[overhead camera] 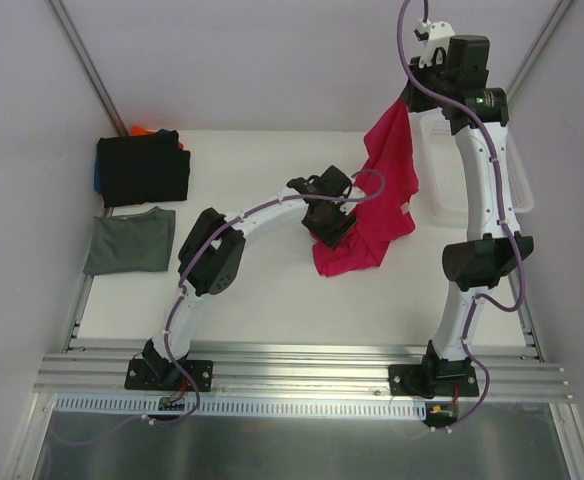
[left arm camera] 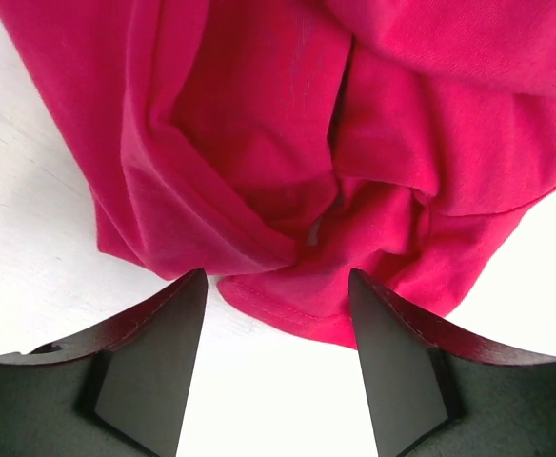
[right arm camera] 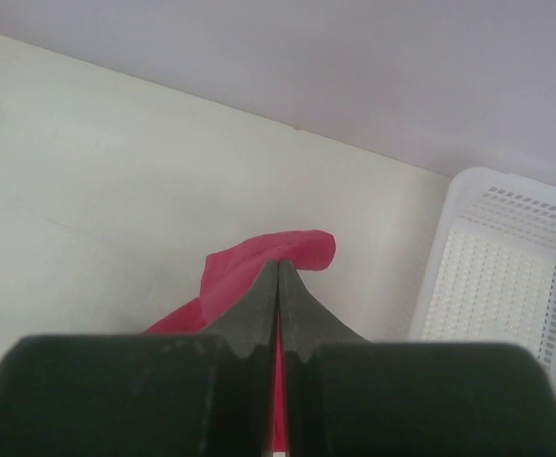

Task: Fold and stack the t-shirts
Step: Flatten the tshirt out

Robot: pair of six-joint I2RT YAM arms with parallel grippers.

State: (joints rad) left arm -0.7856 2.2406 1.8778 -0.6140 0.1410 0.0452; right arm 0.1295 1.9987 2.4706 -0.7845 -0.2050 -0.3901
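Note:
A crimson-pink t-shirt [overhead camera: 387,190] hangs from my right gripper [overhead camera: 408,96], which is raised at the back right. Its lower part is bunched on the table [overhead camera: 272,290]. In the right wrist view, my right gripper [right arm camera: 278,266] is shut on a fold of the pink cloth [right arm camera: 259,259]. My left gripper [overhead camera: 334,232] is low at the shirt's bottom edge. In the left wrist view, my left gripper [left arm camera: 276,278] is open and the shirt's hem [left arm camera: 287,309] lies between its fingertips, unpinched. A folded black t-shirt [overhead camera: 144,168] tops a stack at the back left, and a folded grey-green t-shirt [overhead camera: 132,240] lies in front of it.
A white mesh basket [overhead camera: 442,175] stands at the right edge of the table, behind the right arm, and shows in the right wrist view as the basket [right arm camera: 506,276]. Blue and orange cloth [overhead camera: 142,131] peeks from under the black shirt. Grey walls enclose the table.

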